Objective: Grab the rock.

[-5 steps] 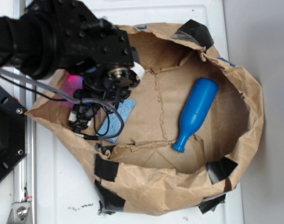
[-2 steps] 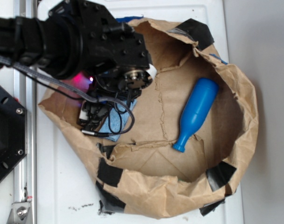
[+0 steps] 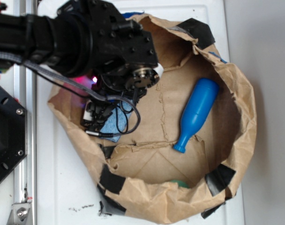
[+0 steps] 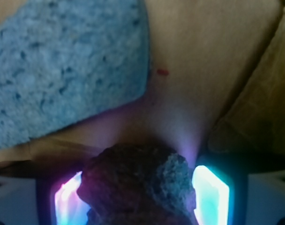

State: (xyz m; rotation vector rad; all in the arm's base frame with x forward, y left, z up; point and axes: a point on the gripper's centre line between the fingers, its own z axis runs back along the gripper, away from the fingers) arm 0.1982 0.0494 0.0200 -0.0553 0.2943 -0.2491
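Sitting between the gripper (image 4: 140, 197) pads, rock (image 4: 138, 180), sponge (image 4: 63, 65) just beyond

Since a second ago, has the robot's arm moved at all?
Yes. In the exterior view the arm shifted right, toward the blue bottle, which stayed put.
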